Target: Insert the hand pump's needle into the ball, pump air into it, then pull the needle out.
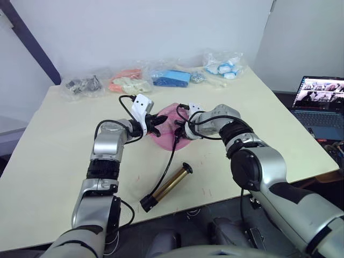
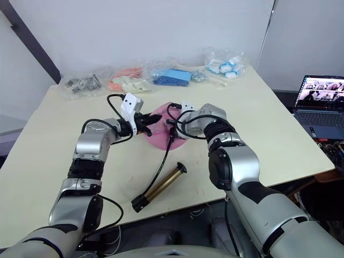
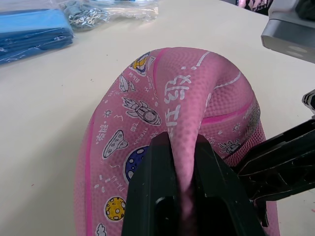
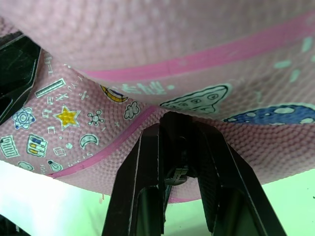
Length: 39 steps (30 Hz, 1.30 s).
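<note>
The ball (image 1: 167,114) is pink, limp and folded, lying mid-table. My left gripper (image 1: 159,122) is shut on a raised fold of the ball (image 3: 187,98), which is squeezed between its black fingers (image 3: 157,187). My right gripper (image 1: 180,132) meets the ball from the other side, shut on the small black fitting of the needle (image 4: 177,174), pressed against the ball's skin (image 4: 172,39); the pin itself is hidden. The hand pump (image 1: 169,185), a bronze cylinder with black ends, lies on the table nearer the front edge. Its black hose (image 1: 171,158) runs up to my right gripper.
Along the table's back edge lie plastic bags: dark metal parts (image 1: 83,84), orange pieces (image 1: 128,80), blue items (image 1: 171,78) and white-blue items (image 1: 224,65). An open laptop (image 1: 321,102) stands off the table to the right.
</note>
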### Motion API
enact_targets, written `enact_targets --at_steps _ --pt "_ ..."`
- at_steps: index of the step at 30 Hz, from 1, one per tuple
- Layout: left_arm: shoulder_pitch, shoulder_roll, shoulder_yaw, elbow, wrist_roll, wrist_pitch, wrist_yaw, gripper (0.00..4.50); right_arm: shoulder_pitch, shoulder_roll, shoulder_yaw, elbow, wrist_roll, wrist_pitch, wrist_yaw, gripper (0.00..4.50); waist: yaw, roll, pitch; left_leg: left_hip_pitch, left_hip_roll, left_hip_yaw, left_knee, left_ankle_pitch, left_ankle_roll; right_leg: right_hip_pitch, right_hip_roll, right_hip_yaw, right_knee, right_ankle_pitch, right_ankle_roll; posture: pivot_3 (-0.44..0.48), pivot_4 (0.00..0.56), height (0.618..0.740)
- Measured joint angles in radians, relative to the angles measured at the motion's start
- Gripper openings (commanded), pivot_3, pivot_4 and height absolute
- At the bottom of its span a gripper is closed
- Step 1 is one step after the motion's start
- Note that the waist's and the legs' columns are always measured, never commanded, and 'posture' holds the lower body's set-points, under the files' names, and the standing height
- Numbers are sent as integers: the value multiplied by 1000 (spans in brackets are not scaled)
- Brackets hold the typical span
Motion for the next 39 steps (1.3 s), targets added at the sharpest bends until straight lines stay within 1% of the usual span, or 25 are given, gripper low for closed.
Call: enact_targets --at_steps 10,13,18,22,24,26,29,32,36,38,39 --pt "4 0 2 -4 1 0 0 120 0 0 9 12 4 -17 11 346 0 0 0 1 1 0 -1 0 -1 0 0 -1 0 0 0 0 150 740" --pt "3 0 2 -1 3 -7 0 120 0 0 34 9 -9 -17 37 346 0 0 0 1 1 0 -1 0 -1 0 0 -1 0 0 0 0 150 740" --pt "-4 4 0 39 35 -95 -5 120 28 -3 103 -41 -37 -16 117 346 0 0 1 1 1 -2 -1 0 -1 -1 0 -2 0 0 0 0 150 740" --pt "-39 12 -7 93 54 -156 -33 120 93 -9 153 -164 -39 22 165 346 3 1 5 0 1 -5 -1 0 -1 -4 0 -2 0 0 0 0 150 740" --pt "-62 15 -21 122 63 -178 -58 120 158 -16 183 -308 -34 92 180 346 13 3 9 -3 1 -8 -1 0 -1 -6 0 -5 0 0 0 0 150 740" --pt "-66 16 -26 129 66 -189 -66 120 181 -18 196 -364 -33 119 184 346 18 3 11 -4 1 -9 -1 0 -2 -7 0 -6 0 0 1 0 150 740" --pt "-77 15 -36 132 66 -205 -85 120 256 -25 246 -549 -33 203 187 346 30 2 19 -5 1 -10 0 1 -3 -8 -1 -9 0 2 4 0 150 740" --pt "-80 14 -37 128 62 -209 -101 120 294 -29 261 -651 -30 255 183 346 36 5 25 -7 0 -11 -1 2 -5 -9 -2 -12 0 2 4 0 150 740" --pt "-82 14 -37 119 57 -209 -117 120 320 -31 273 -737 -30 308 174 346 43 6 30 -10 -1 -11 -1 2 -5 -11 -3 -14 -2 2 4 0 150 740" --pt "-82 14 -38 111 57 -209 -129 120 331 -33 274 -783 -30 343 169 346 48 6 30 -14 -1 -10 -1 2 -5 -15 -4 -14 -2 2 4 0 150 740" --pt "-82 14 -38 107 56 -209 -134 120 335 -33 273 -801 -30 357 166 346 51 5 30 -19 -2 -10 -1 6 -2 -20 -4 -14 -2 2 4 0 150 740"
